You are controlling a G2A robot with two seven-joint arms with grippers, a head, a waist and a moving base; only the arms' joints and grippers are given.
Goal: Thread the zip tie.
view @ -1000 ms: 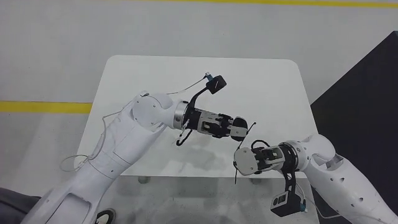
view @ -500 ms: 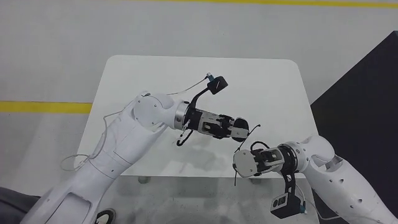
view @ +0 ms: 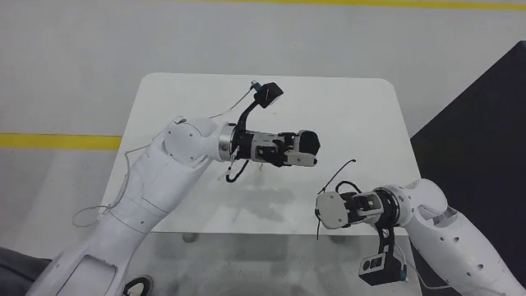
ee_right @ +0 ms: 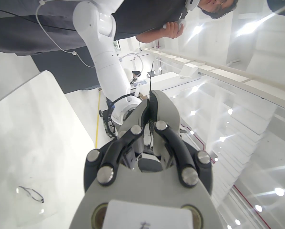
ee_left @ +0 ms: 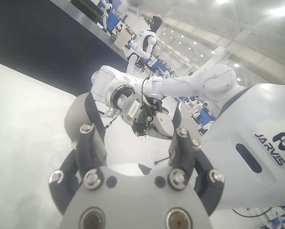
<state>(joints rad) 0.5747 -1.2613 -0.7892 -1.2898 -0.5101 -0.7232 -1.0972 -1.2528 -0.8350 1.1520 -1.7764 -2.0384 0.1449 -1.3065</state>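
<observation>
The left tool (view: 314, 145) has pulled back. A second ago it sat just beside the right tool (view: 323, 210), close against the upper end of the zip tie (ee_right: 151, 77). Now it is well apart from the right tool, farther in over the tabletop (view: 181, 99), with its fingers spread wide and nothing between them. The right tool has hardly shifted and stays clamped narrow on the tie's middle, by the tabletop's near edge. One end of the tie pokes out beyond the right tool and the other hangs below it. The upper end has swung away from the left tool and no closed loop shows, so the threading looks not yet done. The left tool will probably have to return and catch that free end again.
</observation>
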